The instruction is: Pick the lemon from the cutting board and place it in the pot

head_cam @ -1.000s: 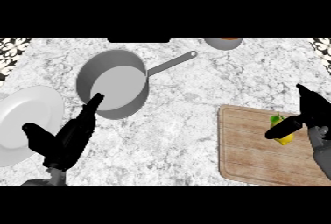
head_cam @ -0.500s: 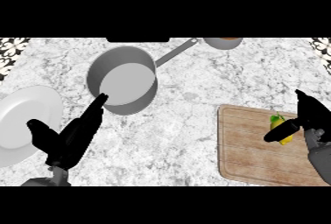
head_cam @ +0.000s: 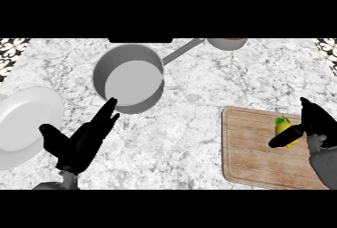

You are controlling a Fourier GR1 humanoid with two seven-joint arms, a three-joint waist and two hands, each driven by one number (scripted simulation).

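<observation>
Head view: the yellow lemon with a green tip [head_cam: 284,127] lies on the rectangular light-wood cutting board [head_cam: 253,151], at the right of the white-and-grey marble counter [head_cam: 197,111]. The right hand [head_cam: 314,127] stands just beside the lemon on its right. This hand is open: its fingers [head_cam: 308,109] are extended straight, and its thumb is spread out and crosses the lemon's lower end. The round grey metal pot with a long handle [head_cam: 128,80] sits at upper left, well apart from the board. The left hand [head_cam: 82,142] is open, with straight fingers pointing at the pot's near rim. A round white plate [head_cam: 26,124] lies to the left of that hand. A small grey bowl [head_cam: 227,43] sits at the top edge, beside the handle's end.
</observation>
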